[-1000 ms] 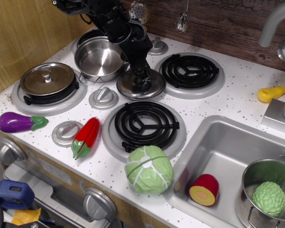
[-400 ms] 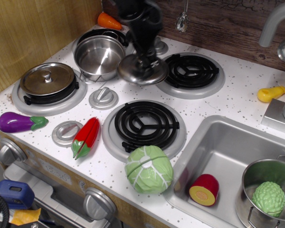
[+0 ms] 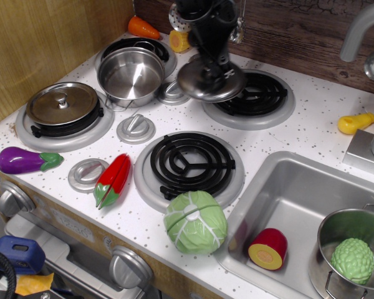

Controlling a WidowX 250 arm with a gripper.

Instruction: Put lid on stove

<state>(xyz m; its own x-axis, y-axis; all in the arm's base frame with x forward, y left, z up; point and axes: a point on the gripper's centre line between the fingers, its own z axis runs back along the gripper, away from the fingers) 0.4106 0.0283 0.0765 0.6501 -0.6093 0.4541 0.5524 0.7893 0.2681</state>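
Note:
The shiny domed steel lid (image 3: 206, 85) hangs in the air over the left edge of the back right burner (image 3: 255, 96) of the white speckled stove (image 3: 311, 121). My gripper (image 3: 217, 67) comes down from above and is shut on the lid's central knob, which its black fingers hide. The front burner (image 3: 187, 163) is bare. A duller flat lid (image 3: 62, 104) covers the left burner.
A steel pot (image 3: 129, 76) sits on the back left burner. A cabbage (image 3: 195, 222), red pepper (image 3: 113, 179) and eggplant (image 3: 25, 160) lie along the front. Grey dial discs (image 3: 136, 128) sit between burners. A sink (image 3: 293, 212) with a pot is at right. A carrot (image 3: 142, 27) lies at the back.
My gripper has lifted the lid off the countertop between the burners and carried it right and back, over the back right burner's edge. A dial disc behind it now shows.

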